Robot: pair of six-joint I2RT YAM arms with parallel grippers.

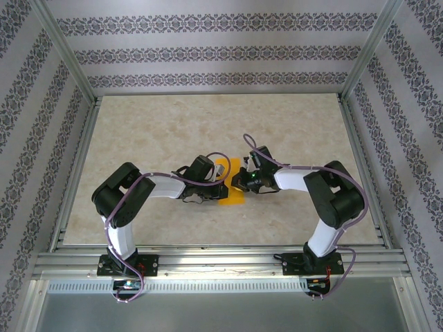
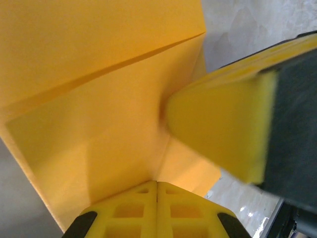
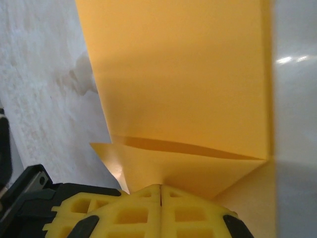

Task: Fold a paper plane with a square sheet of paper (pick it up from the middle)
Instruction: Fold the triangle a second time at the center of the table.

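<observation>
Orange paper [image 1: 234,197] sits at the middle of the tabletop [image 1: 173,124], caught between the two grippers, which meet over it from either side. From above, only a strip of it shows past the grippers, and I cannot tell whether it lies flat or is lifted a little. It is no longer one flat layer. The left wrist view shows the paper [image 2: 99,124] with a slanting fold edge running across it and a crease leading down to the fingertips. The right wrist view shows the paper [image 3: 188,74] with a flap folded over and a dark gap under that fold.

The left gripper [image 1: 220,187] has its jaws pressed together, and the paper runs into the seam between them [image 2: 157,186]. The right gripper [image 1: 239,182] is likewise closed tight but empty, its fingertips pressing on the folded paper [image 3: 161,187]. One yellow finger [image 2: 223,129] of the right gripper leans in against the paper just beside the left gripper.

Pale marbled tabletop [image 3: 39,74] surrounds the paper. Patterned walls [image 1: 208,52] enclose it.
</observation>
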